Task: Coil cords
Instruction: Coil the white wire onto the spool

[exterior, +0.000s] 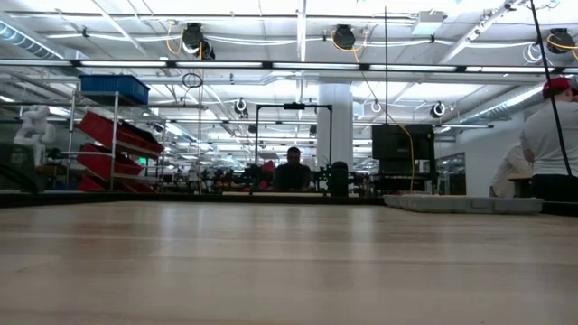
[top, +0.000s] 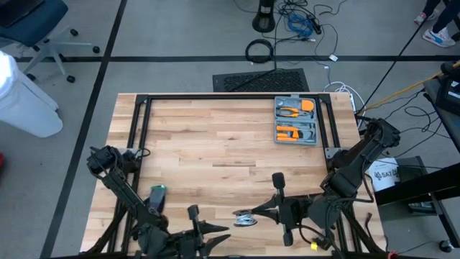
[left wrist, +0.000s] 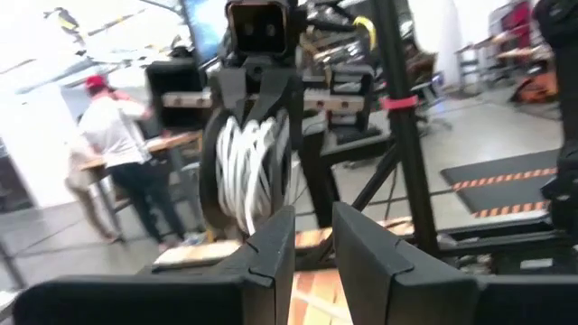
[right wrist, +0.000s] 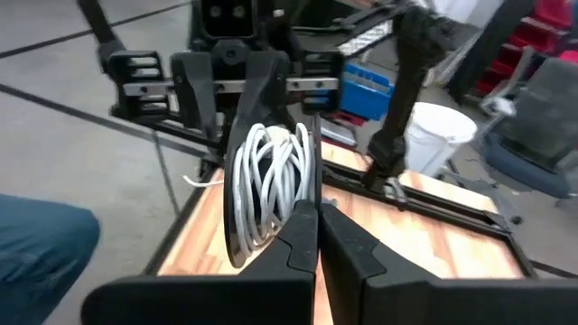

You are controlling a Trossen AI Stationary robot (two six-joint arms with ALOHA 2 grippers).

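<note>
Right tool clamped on coiled cords.

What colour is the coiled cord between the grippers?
White; the cord shows best in the right wrist view.

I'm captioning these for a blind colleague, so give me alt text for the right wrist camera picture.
A coil of white cord hangs between two robot hands: the right hand, in the foreground, is shut on the coil's lower edge, while the left hand faces it from behind with its dark fingers part open, clear of the loops. Below lie a wooden table and, beyond it, a white bucket.
</note>
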